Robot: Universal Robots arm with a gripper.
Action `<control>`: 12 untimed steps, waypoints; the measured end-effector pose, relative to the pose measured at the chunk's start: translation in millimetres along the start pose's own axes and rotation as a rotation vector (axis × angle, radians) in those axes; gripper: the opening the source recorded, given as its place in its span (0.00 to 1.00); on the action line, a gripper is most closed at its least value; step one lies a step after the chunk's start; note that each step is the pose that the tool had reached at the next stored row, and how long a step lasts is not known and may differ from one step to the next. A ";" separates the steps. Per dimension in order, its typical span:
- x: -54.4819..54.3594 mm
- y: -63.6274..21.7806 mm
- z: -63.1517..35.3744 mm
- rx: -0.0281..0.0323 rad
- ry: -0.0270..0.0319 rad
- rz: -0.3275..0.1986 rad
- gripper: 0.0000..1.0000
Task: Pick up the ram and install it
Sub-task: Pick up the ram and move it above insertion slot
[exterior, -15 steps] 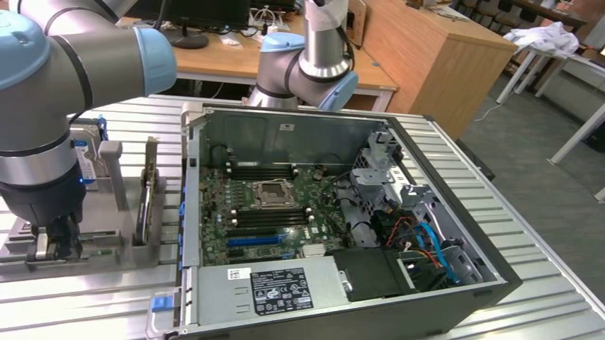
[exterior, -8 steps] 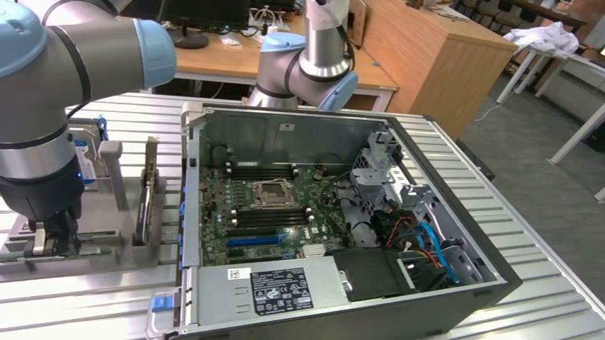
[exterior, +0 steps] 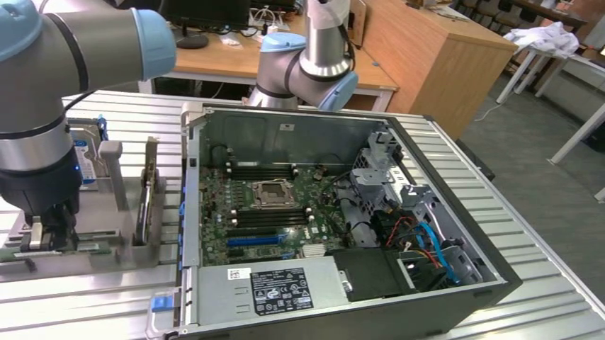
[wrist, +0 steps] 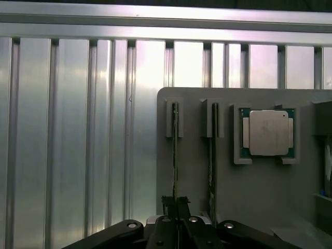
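The gripper (wrist: 175, 206) is clamped on the ram (wrist: 175, 150) — the stick stands on edge in the grey holder's (wrist: 194, 176) outermost slot, nearest its edge — with a second stick (wrist: 213, 155) between it and the processor (wrist: 268, 133).

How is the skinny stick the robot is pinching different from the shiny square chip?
The ram is long and thin; the silver chip is square. The ram stands on edge in a slot; the silver chip lies flat in a recess. The gripper is shut on the ram; nothing touches the silver chip. Both sit in the same grey holder.
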State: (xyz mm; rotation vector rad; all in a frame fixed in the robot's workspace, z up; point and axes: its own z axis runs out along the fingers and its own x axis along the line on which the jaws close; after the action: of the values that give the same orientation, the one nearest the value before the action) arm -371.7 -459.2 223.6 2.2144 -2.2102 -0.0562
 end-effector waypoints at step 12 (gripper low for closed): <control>-0.4 0.8 -25.1 0.0000 0.0000 0.000 0.12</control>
State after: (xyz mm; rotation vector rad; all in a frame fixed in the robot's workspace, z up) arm -371.6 -459.2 248.7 2.2144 -2.2103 -0.0562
